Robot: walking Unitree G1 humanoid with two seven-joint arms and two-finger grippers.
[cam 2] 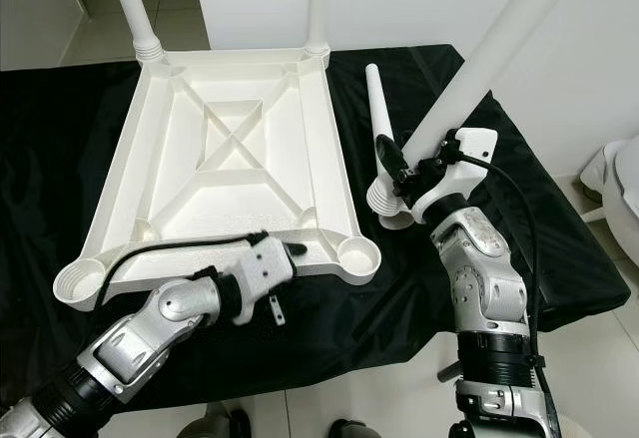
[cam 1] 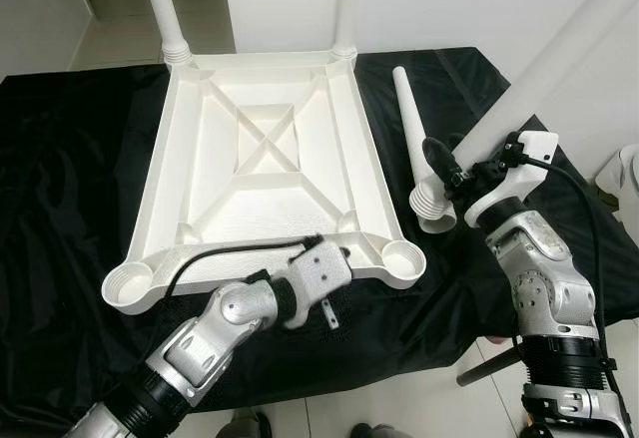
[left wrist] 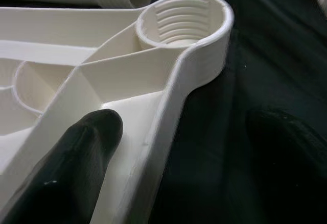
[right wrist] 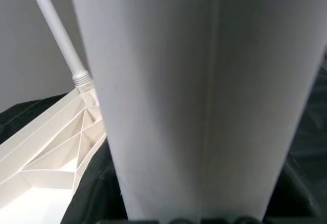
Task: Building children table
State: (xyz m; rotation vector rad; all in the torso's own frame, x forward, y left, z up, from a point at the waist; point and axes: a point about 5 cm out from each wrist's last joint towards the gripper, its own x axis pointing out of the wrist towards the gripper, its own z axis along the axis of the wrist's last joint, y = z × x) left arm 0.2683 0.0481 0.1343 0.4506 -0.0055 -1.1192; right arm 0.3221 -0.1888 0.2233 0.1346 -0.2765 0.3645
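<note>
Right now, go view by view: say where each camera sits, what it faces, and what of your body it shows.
Left eye: on the head, looking down at the upturned tabletop on black cloth; both arms show.
Right eye: beside it, same scene; right gripper holds a leg, a loose leg beside.
Left wrist: on the left arm, facing the near socket; one finger inside the rim.
Right wrist: on the right arm, facing the held leg.
Shared: tabletop.

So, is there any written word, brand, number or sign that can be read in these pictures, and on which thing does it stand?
None can be read.
The upturned white tabletop, the loose leg on the black cloth and the leg in the right gripper are plain.
The left gripper, at the tabletop's near rim, bears no legible label.
</note>
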